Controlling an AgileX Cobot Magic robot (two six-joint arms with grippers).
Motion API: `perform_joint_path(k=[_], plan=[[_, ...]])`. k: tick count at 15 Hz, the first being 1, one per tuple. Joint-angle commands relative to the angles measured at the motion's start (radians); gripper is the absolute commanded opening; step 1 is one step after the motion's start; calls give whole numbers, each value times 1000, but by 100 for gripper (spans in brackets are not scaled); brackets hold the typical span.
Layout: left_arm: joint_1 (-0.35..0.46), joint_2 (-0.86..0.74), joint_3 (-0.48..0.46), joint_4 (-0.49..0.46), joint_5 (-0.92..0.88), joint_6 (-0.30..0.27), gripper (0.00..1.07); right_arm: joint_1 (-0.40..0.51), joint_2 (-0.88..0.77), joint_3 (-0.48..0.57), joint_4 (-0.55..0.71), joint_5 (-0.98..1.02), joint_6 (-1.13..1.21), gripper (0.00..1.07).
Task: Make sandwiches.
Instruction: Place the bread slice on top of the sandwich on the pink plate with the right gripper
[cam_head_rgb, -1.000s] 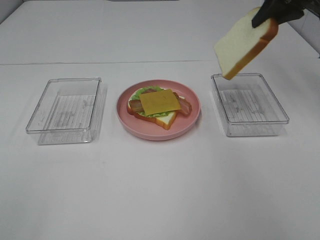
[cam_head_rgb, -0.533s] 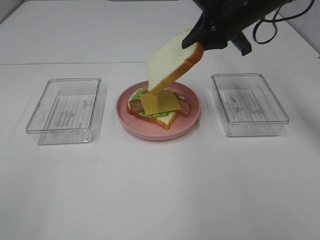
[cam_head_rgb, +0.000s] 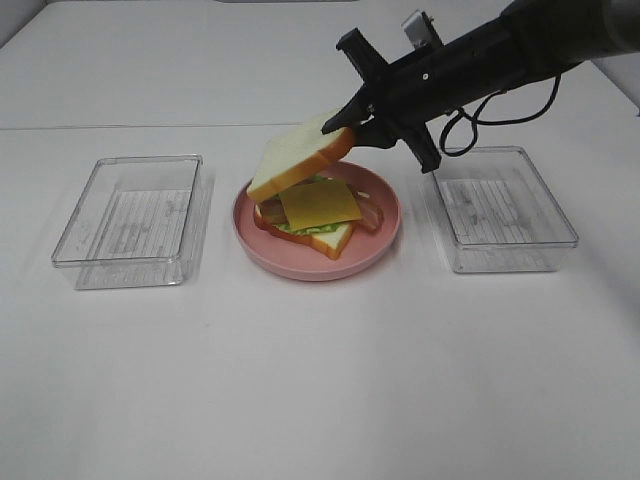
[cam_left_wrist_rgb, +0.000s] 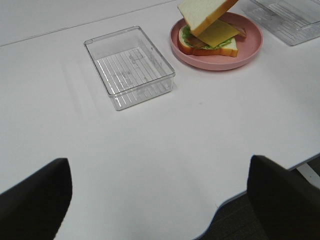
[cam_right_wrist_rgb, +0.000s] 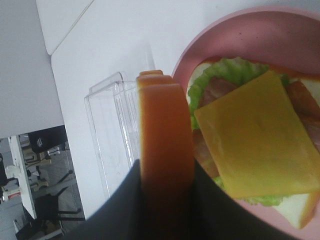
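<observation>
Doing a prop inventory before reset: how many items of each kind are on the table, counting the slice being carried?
Bread slices: 2 (held, bottom)
Cheese slice: 1
Lettuce leaf: 1
Bacon: count unclear, partly covered
Pink plate: 1
Clear containers: 2 ()
Total: 7 plus bacon

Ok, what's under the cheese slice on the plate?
Under the cheese slice: bacon strips, lettuce, then a bread slice on the pink plate. Whatever lies directly beneath the cheese's centre is covered.

White bread slice (cam_head_rgb: 298, 160) with orange-brown crust, yellow cheese (cam_head_rgb: 319, 204), green lettuce (cam_head_rgb: 303, 229), pink plate (cam_head_rgb: 318, 262), clear ribbed-bottomed boxes (cam_head_rgb: 130, 220), white tabletop (cam_head_rgb: 320, 380).
</observation>
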Motion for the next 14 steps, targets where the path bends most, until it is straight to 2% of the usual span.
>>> perform_joint_path(k=[1, 5, 6, 7, 9, 10, 11, 14], plan=[[-2, -19, 2, -2, -9, -5, 90, 1, 35, 2, 51, -25, -16, 0], [-2, -19, 2, -2, -9, -5, 90, 1, 55, 2, 28, -24, -1, 0], [-2, -19, 2, -2, -9, -5, 90, 1, 55, 2, 28, -24, 3, 9], [-2, -19, 2, -2, -9, -5, 90, 1, 55, 2, 28, -24, 3, 25], [-2, -19, 2, -2, -9, -5, 90, 1, 54, 2, 24, -1, 3, 65], [-2, -19, 2, -2, -9, -5, 90, 1, 50, 2, 12, 15, 3, 79], [-2, -19, 2, -2, -9, -5, 90, 1, 38, 2, -22, 31, 3, 85], [-2, -19, 2, -2, -9, -5, 90, 1, -17, 2, -210, 70, 51, 85]])
